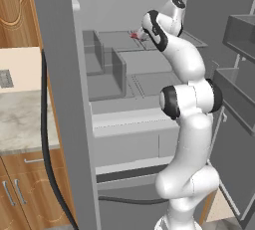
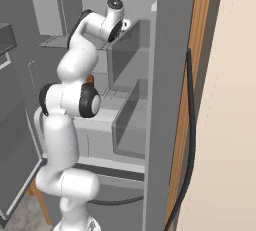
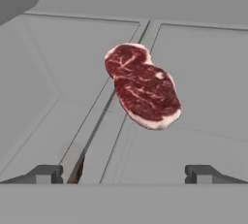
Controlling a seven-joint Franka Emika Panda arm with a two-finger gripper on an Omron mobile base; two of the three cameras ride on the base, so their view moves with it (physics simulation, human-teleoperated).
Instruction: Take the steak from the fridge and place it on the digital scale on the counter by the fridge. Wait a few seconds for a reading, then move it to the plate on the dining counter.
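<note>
Steak [image 3: 143, 87] lies flat on a pale grey shelf [image 3: 203, 63] inside the fridge [image 1: 64, 99], in the middle of the hand view. Its long axis runs on a diagonal, from the upper left of the frame toward the lower right. The narrower end points to the upper left and the broader, rounder end to the lower right, where a pale fat edge shows. The meat lies partly across a seam in the shelf that goes from the top centre down to the lower left.

The gripper [image 3: 123, 173] is wide open, with nothing between its jaws. One dark fingertip [image 3: 46, 173] stands at the lower left of the hand view and the other at the lower right, both below the steak and apart from it. Only the tops of the tips show; the rest is cut off at the bottom.

In the left base view the steak [image 1: 135, 36] is only a small red spot in the upper middle, just left of the arm's upper end, and its shape is hard to make out. The hand itself is hidden behind the arm there. In the right base view the arm reaches to the upper middle of the frame, and I cannot make out the steak. A piece of counter [image 1: 20, 119] shows at the left edge of the left base view, cut off by the frame.
</note>
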